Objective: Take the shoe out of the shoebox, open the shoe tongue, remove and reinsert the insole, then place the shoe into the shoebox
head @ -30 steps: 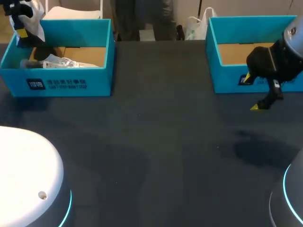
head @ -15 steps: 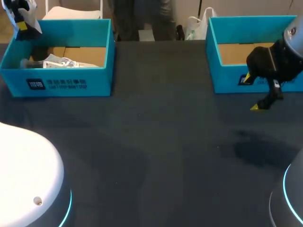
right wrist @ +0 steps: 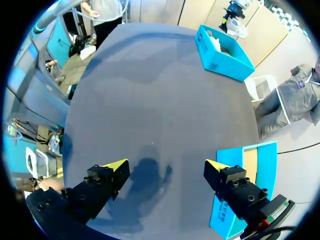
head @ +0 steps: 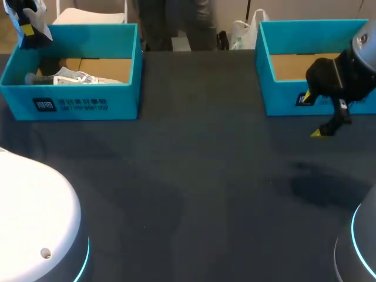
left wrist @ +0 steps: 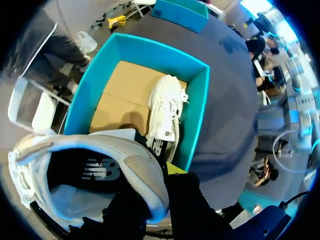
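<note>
- Left gripper [head: 26, 27] sits high at the table's 10 o'clock, above the far-left corner of the left shoebox [head: 88, 106]. It is clamped on a white shoe [left wrist: 131, 161], which hangs clear of the box.
- Right gripper [head: 312, 116] is at 2 o'clock, high, just in front of the right shoebox [head: 282, 100]. Its fingers are spread wide and hold nothing.
- Table [head: 194, 176] has a dark grey top.
- Left shoebox holds a second shoe [head: 73, 76], white, lying along the near wall on a brown cardboard floor.
- Right shoebox shows only its brown floor.
</note>
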Controlling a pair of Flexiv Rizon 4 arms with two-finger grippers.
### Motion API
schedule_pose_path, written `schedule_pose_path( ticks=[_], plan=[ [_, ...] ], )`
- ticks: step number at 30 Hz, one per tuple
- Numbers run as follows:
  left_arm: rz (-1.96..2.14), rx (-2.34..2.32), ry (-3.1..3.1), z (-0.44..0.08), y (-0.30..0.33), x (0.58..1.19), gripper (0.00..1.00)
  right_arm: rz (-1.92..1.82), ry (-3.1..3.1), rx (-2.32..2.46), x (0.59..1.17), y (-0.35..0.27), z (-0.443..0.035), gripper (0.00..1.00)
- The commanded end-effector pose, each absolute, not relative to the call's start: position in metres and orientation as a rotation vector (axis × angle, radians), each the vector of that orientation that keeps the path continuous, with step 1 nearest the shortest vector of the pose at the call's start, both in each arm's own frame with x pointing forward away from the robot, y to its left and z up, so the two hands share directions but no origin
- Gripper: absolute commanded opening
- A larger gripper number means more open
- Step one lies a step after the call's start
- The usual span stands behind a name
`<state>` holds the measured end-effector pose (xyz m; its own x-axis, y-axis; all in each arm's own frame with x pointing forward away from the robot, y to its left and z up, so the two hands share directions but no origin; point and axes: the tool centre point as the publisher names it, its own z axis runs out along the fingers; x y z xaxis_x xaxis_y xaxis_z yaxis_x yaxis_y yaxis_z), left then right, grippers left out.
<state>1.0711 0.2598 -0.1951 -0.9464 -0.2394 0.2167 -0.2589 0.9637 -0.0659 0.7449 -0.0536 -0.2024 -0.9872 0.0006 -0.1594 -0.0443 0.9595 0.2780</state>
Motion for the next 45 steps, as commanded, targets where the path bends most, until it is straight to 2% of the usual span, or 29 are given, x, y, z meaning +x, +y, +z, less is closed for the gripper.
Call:
schedule_pose_path(
  ticks=[1, 7, 15, 25, 32, 45],
  plan=[
    [0.101, 0.077, -2.969, -0.181, 0.266, 1.069, 0.00, 0.421, 2.953, -0.033, 0.746, -0.053, -0.203, 1.00],
    [-0.052, -0.376, -2.967, -0.177, 0.279, 1.078, 0.00, 0.421, 2.953, -0.033, 0.746, -0.053, -0.203, 1.00],
    [-0.368, -1.312, -2.608, -0.184, 0.298, 1.084, 0.00, 0.421, 2.953, -0.033, 0.746, -0.053, -0.203, 1.00],
    [-0.269, -2.149, -2.111, -0.179, 0.326, 1.092, 0.00, 0.421, 2.953, -0.033, 0.746, -0.053, -0.203, 1.00],
    [-0.312, -2.352, -1.897, -0.176, 0.333, 1.098, 0.00, 0.421, 2.953, -0.033, 0.746, -0.053, -0.203, 1.00],
    [-0.377, -2.322, -1.946, -0.176, 0.333, 1.100, 0.00, 0.421, 2.953, -0.033, 0.746, -0.053, -0.203, 1.00]
  ],
)
